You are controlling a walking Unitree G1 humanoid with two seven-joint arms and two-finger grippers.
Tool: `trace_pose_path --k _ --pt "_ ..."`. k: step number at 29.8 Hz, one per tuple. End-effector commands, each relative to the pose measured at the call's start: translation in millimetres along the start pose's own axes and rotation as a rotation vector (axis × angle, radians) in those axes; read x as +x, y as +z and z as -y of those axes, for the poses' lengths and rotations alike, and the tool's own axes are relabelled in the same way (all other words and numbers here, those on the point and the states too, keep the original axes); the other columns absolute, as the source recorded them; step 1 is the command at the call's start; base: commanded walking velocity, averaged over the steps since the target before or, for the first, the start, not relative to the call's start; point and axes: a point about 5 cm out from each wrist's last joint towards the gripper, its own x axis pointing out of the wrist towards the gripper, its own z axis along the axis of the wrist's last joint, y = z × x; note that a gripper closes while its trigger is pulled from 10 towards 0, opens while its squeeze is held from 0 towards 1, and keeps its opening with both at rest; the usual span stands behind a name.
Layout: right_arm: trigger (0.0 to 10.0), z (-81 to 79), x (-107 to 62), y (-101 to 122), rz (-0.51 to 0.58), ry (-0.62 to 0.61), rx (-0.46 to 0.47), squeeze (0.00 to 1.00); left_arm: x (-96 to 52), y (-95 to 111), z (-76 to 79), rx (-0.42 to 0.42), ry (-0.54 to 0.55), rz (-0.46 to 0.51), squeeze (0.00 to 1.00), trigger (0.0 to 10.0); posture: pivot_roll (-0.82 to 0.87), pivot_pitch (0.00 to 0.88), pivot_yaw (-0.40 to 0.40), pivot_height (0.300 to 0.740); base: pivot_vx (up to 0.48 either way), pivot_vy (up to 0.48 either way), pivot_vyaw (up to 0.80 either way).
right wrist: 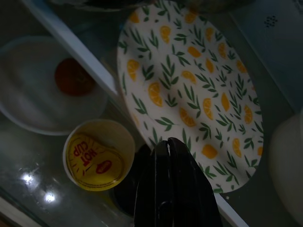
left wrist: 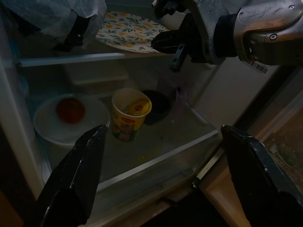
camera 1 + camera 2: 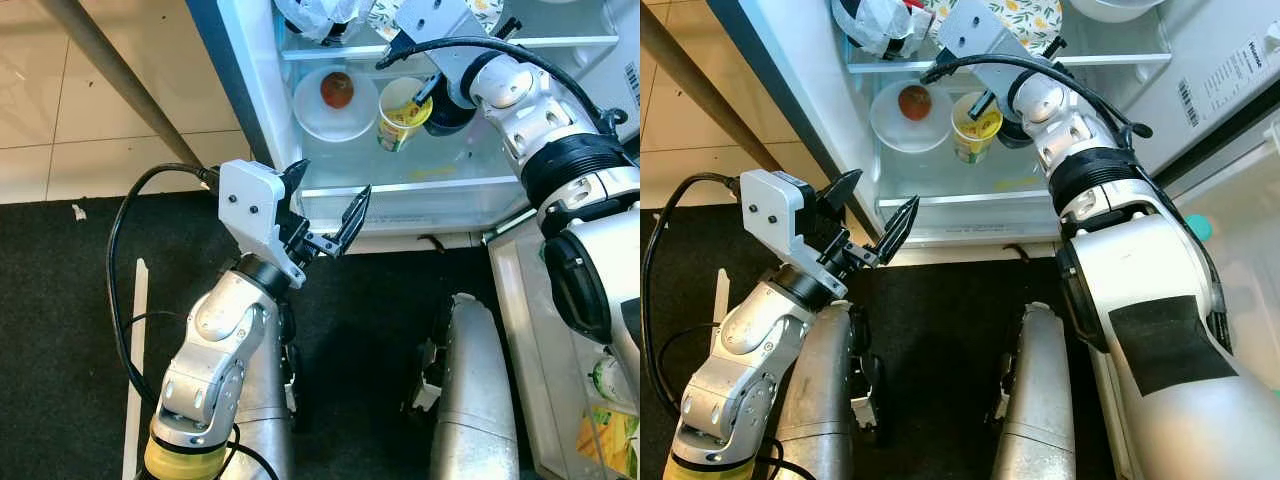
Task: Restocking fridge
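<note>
I have the right gripper (image 1: 173, 156) pinched shut, empty, reaching into the fridge above the cup (image 3: 404, 112); plate (image 1: 189, 90) shelved. Left gripper (image 3: 328, 205) waits wide. Next I'd withdraw carefully.

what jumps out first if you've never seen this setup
The open fridge ahead: on its lower shelf a yellow noodle cup stands beside a white bowl holding a red fruit. The right gripper, fingers shut, reaches in near a leaf-patterned plate; the left gripper hovers open outside.
</note>
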Motion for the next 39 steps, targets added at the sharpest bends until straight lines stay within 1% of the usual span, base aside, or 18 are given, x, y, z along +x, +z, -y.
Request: trace_pose_path --k 1,5,8,9,11,12,14,17,19,20,21,23,25,26,27,29,31,39 --pt "10.0 -12.9 -0.6 -13 -0.027 0.051 0.058 0.0 -2.4 -5 0.8 -0.008 0.002 -0.024 0.0 10.0 0.2 0.557 -0.002 0.565 0.0 0.0 0.0" --pt "10.0 -20.0 -2.4 -23 -0.036 0.098 0.111 0.0 -1.9 -7 0.3 -0.009 0.005 -0.025 0.0 10.0 0.19 0.54 -0.004 0.565 0.0 0.0 0.0" --pt "10.0 -25.6 -8.8 -45 -0.043 0.153 0.243 0.0 -0.8 -15 -1.5 -0.017 0.008 -0.031 0.0 10.0 0.17 0.501 -0.008 0.565 0.0 0.0 0.0" --pt "10.0 -25.6 -8.8 -45 -0.043 0.153 0.243 0.0 -0.8 -15 -1.5 -0.017 0.008 -0.031 0.0 10.0 0.17 0.501 -0.008 0.565 0.0 0.0 0.0" --pt "10.0 -24.9 -14.5 -59 -0.028 0.154 0.412 0.0 -0.6 -23 -3.1 -0.026 0.017 -0.042 0.0 10.0 0.15 0.451 -0.016 0.565 0.0 0.0 0.0" --pt "10.0 -24.9 -14.5 -59 -0.028 0.154 0.412 0.0 -0.6 -23 -3.1 -0.026 0.017 -0.042 0.0 10.0 0.15 0.451 -0.016 0.565 0.0 0.0 0.0" --pt "10.0 -28.0 -20.4 -74 -0.012 0.146 0.562 0.0 -1.5 -33 -5.7 -0.047 0.037 -0.059 0.0 10.0 0.14 0.417 -0.02 0.565 0.0 0.0 0.0" --pt "10.0 -30.2 -22.3 -79 -0.008 0.144 0.607 0.0 -1.8 -36 -6.9 -0.054 0.046 -0.066 0.0 10.0 0.14 0.417 -0.02 0.565 0.0 0.0 0.0" --pt "10.0 -43.7 -30.1 -101 -0.024 0.115 0.807 0.0 -6.2 -53 -9.8 -0.066 0.063 -0.105 0.0 10.0 0.1 0.357 -0.027 0.565 0.0 0.0 0.0" --pt "10.0 -43.7 -30.1 -101 -0.024 0.115 0.807 0.0 -6.2 -53 -9.8 -0.066 0.063 -0.105 0.0 10.0 0.1 0.357 -0.027 0.565 0.0 0.0 0.0" --pt "10.0 -56.3 -36.4 -115 -0.041 0.103 0.914 0.0 -9.9 -62 -10.7 -0.063 0.068 -0.132 0.0 10.0 0.1 0.347 -0.026 0.565 0.0 0.0 0.0" --pt "10.0 -56.3 -36.4 -115 -0.041 0.103 0.914 0.0 -9.9 -62 -10.7 -0.063 0.068 -0.132 0.0 10.0 0.1 0.347 -0.026 0.565 0.0 0.0 0.0" --pt "10.0 -87.4 -51.9 -142 -0.076 0.071 1.117 0.0 -17.7 -81 -13.8 -0.043 0.071 -0.193 0.0 10.0 0.1 0.302 -0.011 0.565 0.0 0.0 0.0" --pt "10.0 -87.4 -51.9 -142 -0.076 0.071 1.117 0.0 -17.7 -81 -13.8 -0.043 0.071 -0.193 0.0 10.0 0.1 0.302 -0.011 0.565 0.0 0.0 0.0" --pt "10.0 -116.2 -63.2 -154 -0.086 0.059 1.268 0.0 -25.9 -95 -20.5 -0.056 0.087 -0.236 0.0 10.0 0.08 0.266 -0.007 0.565 0.0 0.0 0.0" --pt "10.0 -139.2 -69.7 -156 -0.077 0.082 1.359 0.0 -32.1 -103 -26.9 -0.06 0.103 -0.26 0.0 10.0 0.07 0.258 -0.004 0.565 0.0 0.0 0.0" --pt "10.0 -158.3 -76.4 -157 -0.093 0.114 1.387 0.0 -35.3 -108 -31.9 -0.047 0.11 -0.277 0.0 10.0 0.07 0.241 -0.008 0.565 0.0 0.0 0.0" --pt "10.0 -185.4 -100.4 -177 -0.17 0.135 1.398 0.0 -42.0 -124 -51.5 0.025 0.129 -0.326 0.0 10.0 0.07 0.197 -0.021 0.588 0.0 0.0 0.0"
